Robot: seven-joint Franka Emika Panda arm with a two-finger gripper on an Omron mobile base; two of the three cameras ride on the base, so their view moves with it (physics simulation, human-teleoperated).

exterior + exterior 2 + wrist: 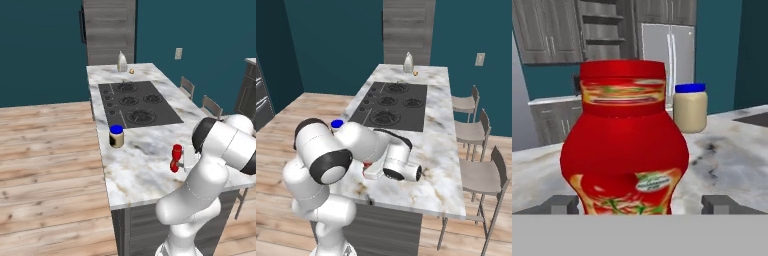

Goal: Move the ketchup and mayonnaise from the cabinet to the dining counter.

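Note:
The all-red ketchup (624, 150) bottle stands upright on the marble dining counter (145, 172), close to its near end. My gripper (639, 205) is open around the bottle's base; each fingertip (562, 204) stands clear of its sides. From the left base view the ketchup (176, 157) is just left of my gripper (183, 161). The mayonnaise (116, 136) jar, cream with a blue lid, stands on the counter's left edge in front of the cooktop, and shows behind the ketchup as the mayonnaise (690, 107). My arm hides most of the ketchup (367, 164) from the right.
A black four-burner cooktop (137, 102) is set in the counter's middle. A pale cone-shaped bottle (122, 62) and a small orange item (131, 71) stand at the far end. Stools (471, 105) line the right side. Grey panelled cabinets (544, 30) and a fridge (667, 50) lie beyond.

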